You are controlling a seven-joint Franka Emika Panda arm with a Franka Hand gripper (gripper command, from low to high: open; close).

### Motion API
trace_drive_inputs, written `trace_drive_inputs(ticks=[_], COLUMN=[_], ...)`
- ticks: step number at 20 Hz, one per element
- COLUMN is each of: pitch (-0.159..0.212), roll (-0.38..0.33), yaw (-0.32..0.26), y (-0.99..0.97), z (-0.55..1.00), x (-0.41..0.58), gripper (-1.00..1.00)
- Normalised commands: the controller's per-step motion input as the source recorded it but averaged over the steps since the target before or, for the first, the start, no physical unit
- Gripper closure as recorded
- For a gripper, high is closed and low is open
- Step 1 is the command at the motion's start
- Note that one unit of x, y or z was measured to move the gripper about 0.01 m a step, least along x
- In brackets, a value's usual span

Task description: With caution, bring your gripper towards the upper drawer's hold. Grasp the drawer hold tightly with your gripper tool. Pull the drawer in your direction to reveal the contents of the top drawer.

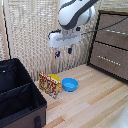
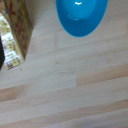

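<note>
Arm: the bulky white-and-grey robot arm [image 1: 75, 12] enters from the upper edge of the exterior view, its rounded last link bending downward.
Wrist: a white block [image 1: 62, 39] sits under that link, roughly level.
Gripper: the small two-fingered tool with short dark blue fingers [image 1: 63, 52] points straight down, held in the air.
Fingers: the two dark blue fingers [image 1: 57, 53] hang apart, a clear gap between them, nothing held.
Wrist view: no part of the fingers shows.

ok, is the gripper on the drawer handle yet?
No: in the exterior view the gripper hangs in the air above the blue bowl, apart from the drawer hold on the top drawer.
</note>
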Motion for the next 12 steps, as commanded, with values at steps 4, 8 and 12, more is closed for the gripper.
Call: trace_drive_inputs(ticks=[4, 8, 12], pitch=[-0.020, -0.015, 0.002], roll=[-0.192, -0.207, -0.235], yaw=[0.130, 0.140, 0.145], y=[-0.26, -0.27, -0.21], z=[0.36, 0.29, 0.24], x=[0.000, 0.000, 0.000], gripper=[-1.00, -1.00, -1.00])
